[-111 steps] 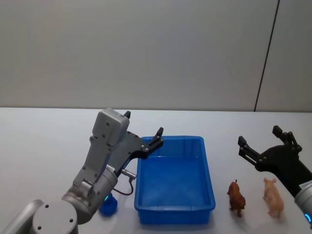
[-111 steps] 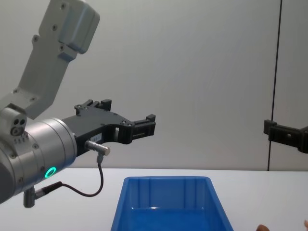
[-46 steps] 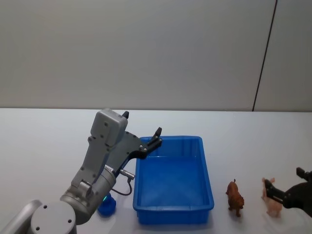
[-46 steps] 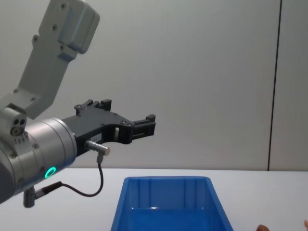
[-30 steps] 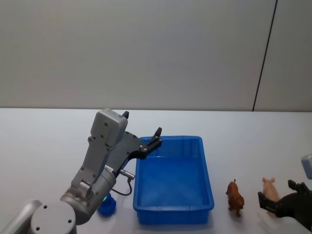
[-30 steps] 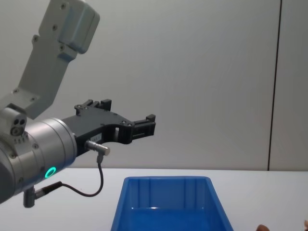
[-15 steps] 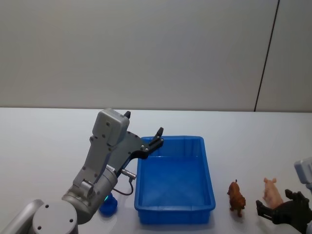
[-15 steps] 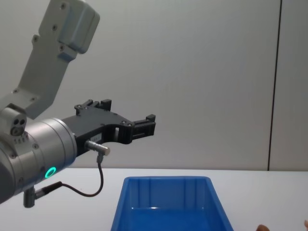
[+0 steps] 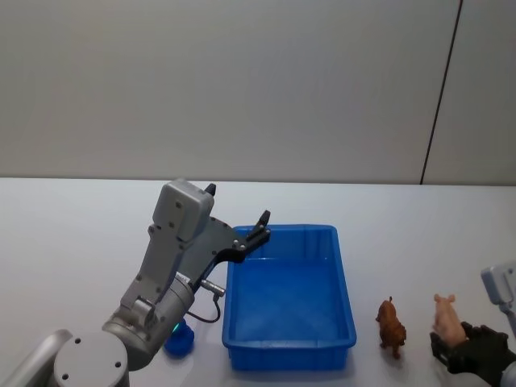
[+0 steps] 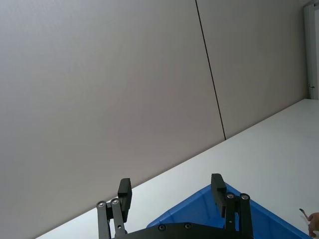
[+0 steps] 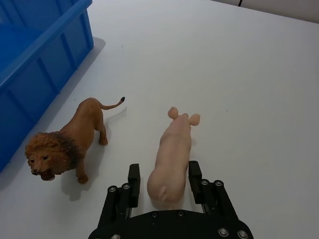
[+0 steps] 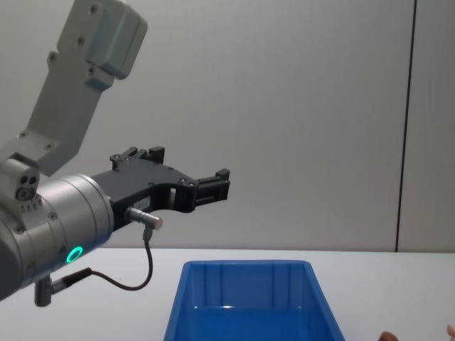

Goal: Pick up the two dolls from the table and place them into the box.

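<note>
I see my right gripper [image 11: 164,173] at the hind end of the pink pig [image 11: 173,149], with its black fingers [image 11: 133,175] spread, one along each flank. I cannot tell if they touch it. The pig stands on the white table [image 11: 239,74], snout pointing away from the gripper. Just beside the pig, apart from it, stands the brown lion [image 11: 70,142], facing the opposite way. On the lion's far side from the pig is the blue bin [image 11: 35,64].
</note>
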Motion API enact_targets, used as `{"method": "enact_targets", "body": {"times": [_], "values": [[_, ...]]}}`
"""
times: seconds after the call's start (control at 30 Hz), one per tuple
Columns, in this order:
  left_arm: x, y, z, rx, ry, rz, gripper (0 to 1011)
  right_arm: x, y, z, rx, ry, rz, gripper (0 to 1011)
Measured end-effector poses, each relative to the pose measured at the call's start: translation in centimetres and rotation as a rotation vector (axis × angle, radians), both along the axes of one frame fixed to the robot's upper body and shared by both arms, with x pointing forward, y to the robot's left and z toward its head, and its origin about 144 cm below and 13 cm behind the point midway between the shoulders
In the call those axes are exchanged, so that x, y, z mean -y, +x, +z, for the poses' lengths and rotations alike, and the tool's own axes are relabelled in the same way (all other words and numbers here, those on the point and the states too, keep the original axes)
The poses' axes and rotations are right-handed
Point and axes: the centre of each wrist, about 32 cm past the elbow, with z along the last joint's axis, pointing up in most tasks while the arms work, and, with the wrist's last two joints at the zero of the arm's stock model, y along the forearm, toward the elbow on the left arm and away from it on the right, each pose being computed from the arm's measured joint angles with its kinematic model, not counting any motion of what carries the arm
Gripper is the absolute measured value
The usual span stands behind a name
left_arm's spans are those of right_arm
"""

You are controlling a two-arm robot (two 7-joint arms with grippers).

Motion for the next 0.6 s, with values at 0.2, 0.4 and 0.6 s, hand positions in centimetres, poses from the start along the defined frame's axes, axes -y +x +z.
{"method": "enact_targets", "body": {"times": [0.2,0.4,0.6], "values": [[0.00,0.00,0.00,0.000,0.000,0.000,1002,-0.16,0.19,-0.09,-0.008,0.000,-0.016,450],[0.00,0.00,0.00,0.000,0.000,0.000,1001,-0.27,0.35,-0.04,-0.003,0.000,-0.028,390],[0.00,0.00,0.00,0.000,0.000,0.000,1002,-0.45,0.40,0.36,0.039,0.005,-0.022,390]]}}
